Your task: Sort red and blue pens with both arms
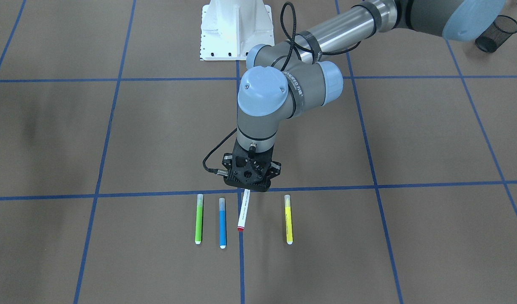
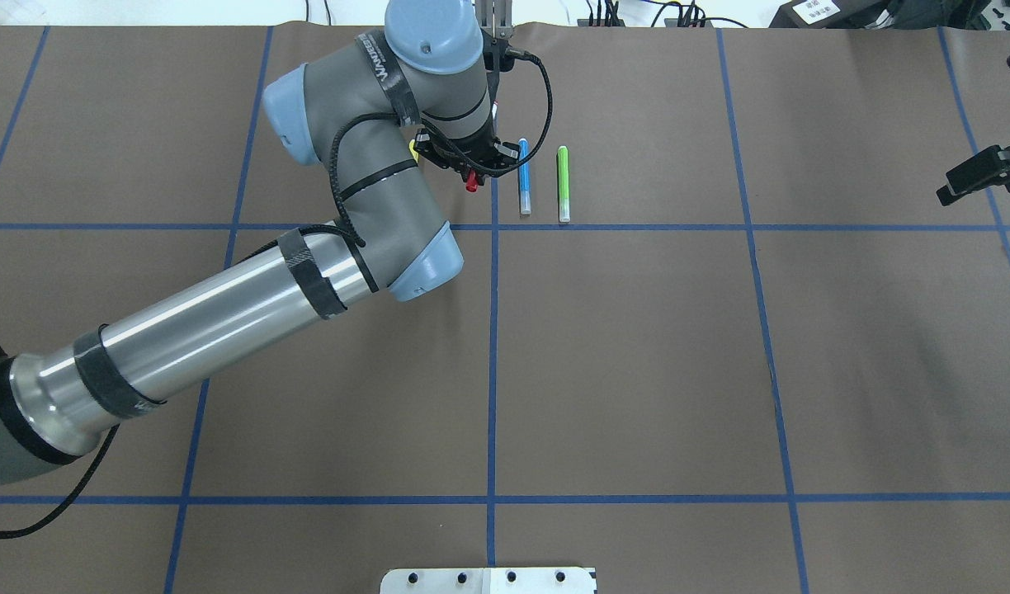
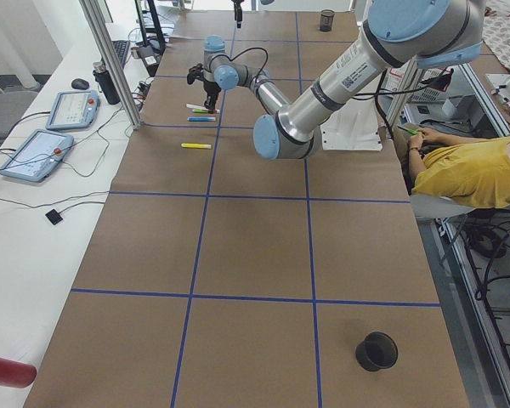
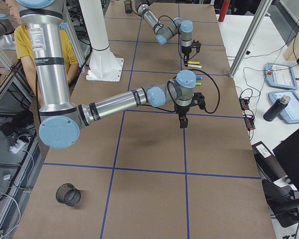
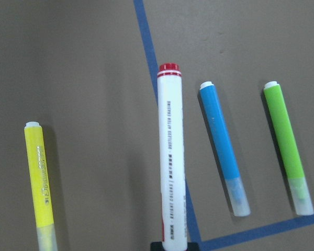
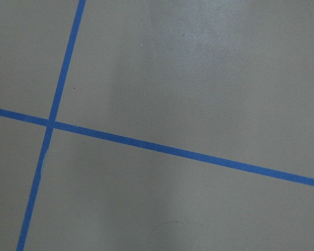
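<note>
My left gripper hangs over the row of pens, shut on the top end of the red pen, a white barrel with a red cap. In the left wrist view the red pen looks larger than its neighbours and is lifted off the paper. The blue pen lies flat just beside it and shows again as the blue pen in the wrist view. My right gripper hovers far off at the table's other side, over bare paper; its jaw state is unclear.
A green marker and a yellow marker lie parallel on either side of the pens. A black mesh cup stands near the left arm's end, and another mesh cup at the right end. A person in yellow sits behind the table.
</note>
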Available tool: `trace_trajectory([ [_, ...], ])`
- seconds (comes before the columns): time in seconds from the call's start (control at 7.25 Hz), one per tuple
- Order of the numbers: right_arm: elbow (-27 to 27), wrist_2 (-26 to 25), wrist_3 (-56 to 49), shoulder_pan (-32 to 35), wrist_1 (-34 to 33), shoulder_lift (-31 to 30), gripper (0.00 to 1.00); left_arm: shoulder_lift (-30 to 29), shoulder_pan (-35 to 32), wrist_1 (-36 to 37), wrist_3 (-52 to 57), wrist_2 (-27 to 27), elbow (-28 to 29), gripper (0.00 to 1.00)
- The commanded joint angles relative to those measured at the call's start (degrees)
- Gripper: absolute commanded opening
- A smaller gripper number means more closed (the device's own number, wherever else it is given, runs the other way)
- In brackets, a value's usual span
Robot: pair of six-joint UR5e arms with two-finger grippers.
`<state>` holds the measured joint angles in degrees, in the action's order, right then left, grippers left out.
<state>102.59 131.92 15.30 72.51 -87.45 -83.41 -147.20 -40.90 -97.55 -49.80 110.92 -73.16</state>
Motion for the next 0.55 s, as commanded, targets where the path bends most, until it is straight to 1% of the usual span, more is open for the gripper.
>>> trace_trajectory([
  [0.0,-0.02,0.00,0.00,0.00,0.00,0.00,1.00,9.78,-3.29,10.74,8.33,1.05,-19.38,0.00],
  [0.28,0.07,0.00,0.00,0.00,0.00,0.00,1.00,13.50,-9.86,30.48,25.37,1.05,-34.17,0.00],
  [0.41,0.07,0.00,0.00,0.00,0.00,0.00,1.00,17.60,-13.82,34.23,29.89,1.40,-39.98,0.00],
])
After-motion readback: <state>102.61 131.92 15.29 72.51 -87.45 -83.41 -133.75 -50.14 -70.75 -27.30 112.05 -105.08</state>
